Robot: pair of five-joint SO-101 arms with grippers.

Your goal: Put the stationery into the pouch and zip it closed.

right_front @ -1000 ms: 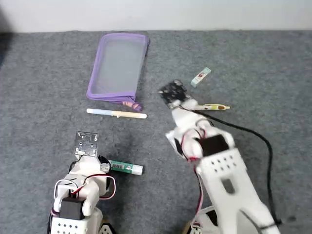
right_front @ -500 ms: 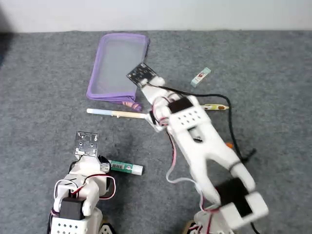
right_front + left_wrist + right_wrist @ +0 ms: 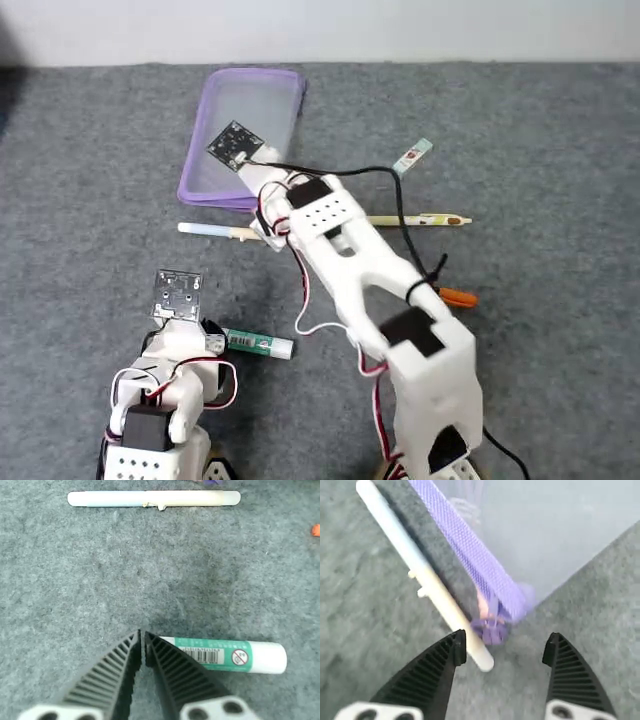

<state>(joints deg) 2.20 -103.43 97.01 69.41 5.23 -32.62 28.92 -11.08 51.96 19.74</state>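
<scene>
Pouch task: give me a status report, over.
Right gripper open, above pouch zip end. Left gripper shut, beside glue stick. White pen lies along pouch edge, near the right fingers.

Both arms are white plastic; the left arm [image 3: 165,400] carries looped red, black and white wires; the right arm [image 3: 360,270] has a perforated shell and a black cable [image 3: 350,171] running from its black wrist board [image 3: 233,146]; the left gripper [image 3: 143,636] and right gripper [image 3: 506,642] are black and ribbed.

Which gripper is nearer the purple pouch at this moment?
Right. The right gripper is open at the pouch's zipper-pull corner, next to the pale pen. The left gripper is shut beside the glue stick, apart from the pouch, with that pen between.
</scene>
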